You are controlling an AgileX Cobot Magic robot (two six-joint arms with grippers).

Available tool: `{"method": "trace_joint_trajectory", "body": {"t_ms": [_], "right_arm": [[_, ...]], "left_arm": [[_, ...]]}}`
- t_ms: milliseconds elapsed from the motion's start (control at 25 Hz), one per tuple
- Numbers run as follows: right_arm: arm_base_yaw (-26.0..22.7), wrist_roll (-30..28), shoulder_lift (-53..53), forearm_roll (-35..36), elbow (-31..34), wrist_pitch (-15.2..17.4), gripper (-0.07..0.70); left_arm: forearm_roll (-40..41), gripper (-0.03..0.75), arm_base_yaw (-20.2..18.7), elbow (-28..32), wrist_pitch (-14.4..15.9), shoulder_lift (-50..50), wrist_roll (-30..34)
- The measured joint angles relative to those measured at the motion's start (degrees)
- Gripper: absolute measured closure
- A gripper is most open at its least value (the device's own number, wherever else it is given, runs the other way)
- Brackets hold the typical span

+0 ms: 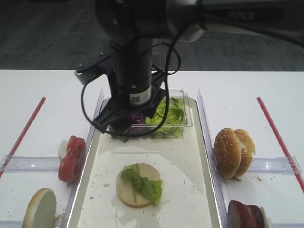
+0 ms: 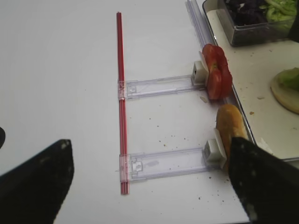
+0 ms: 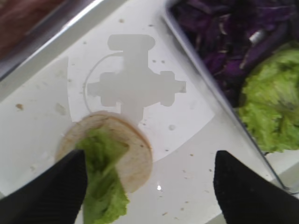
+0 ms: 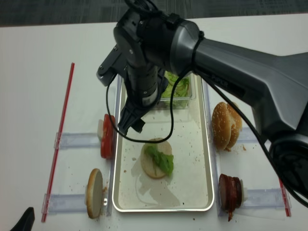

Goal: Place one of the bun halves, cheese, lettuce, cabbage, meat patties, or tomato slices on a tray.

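A pale bun half (image 1: 124, 190) lies on the tray (image 1: 185, 190) with a lettuce leaf (image 1: 145, 185) draped over it. My right gripper (image 3: 149, 158) hangs open above the tray floor, between that bun half (image 3: 135, 154) and the tub, with nothing between its fingers. In the tub lie purple cabbage (image 3: 224, 32) and green lettuce (image 3: 273, 107). Tomato slices (image 1: 71, 156) and another bun half (image 1: 40, 209) stand left of the tray. Seeded bun halves (image 1: 232, 152) and meat patties (image 1: 244, 213) stand to its right. My left gripper (image 2: 149, 144) is open over bare table. Cheese is out of view.
The clear plastic tub (image 1: 187, 116) sits at the tray's far end. Clear plastic holders (image 2: 159, 86) carry the food on both sides. Red strips (image 1: 28, 126) run along the table's left and right. The right arm (image 4: 231, 57) reaches in from the right across the tray.
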Motion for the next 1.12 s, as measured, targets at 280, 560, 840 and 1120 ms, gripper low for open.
{"method": "trace_joint_trajectory", "body": {"t_ms": [280, 560, 840, 1120], "right_arm": [[-8.70, -0.10, 0.00, -0.10, 0.00, 0.00, 0.054], [-17.96, 0.01, 0.00, -0.19, 0.00, 0.00, 0.054], [-27.15, 1.45, 0.00, -0.32, 0.00, 0.00, 0.054], [-35.62, 1.71, 0.00, -0.52, 0.00, 0.00, 0.054]], "left_arm": [[0.00, 0.099, 0.00, 0.00, 0.00, 0.00, 0.00], [0.00, 0.099, 0.00, 0.00, 0.00, 0.00, 0.00], [0.00, 0.099, 0.00, 0.00, 0.00, 0.00, 0.00], [0.00, 0.099, 0.00, 0.00, 0.00, 0.00, 0.00]]}}
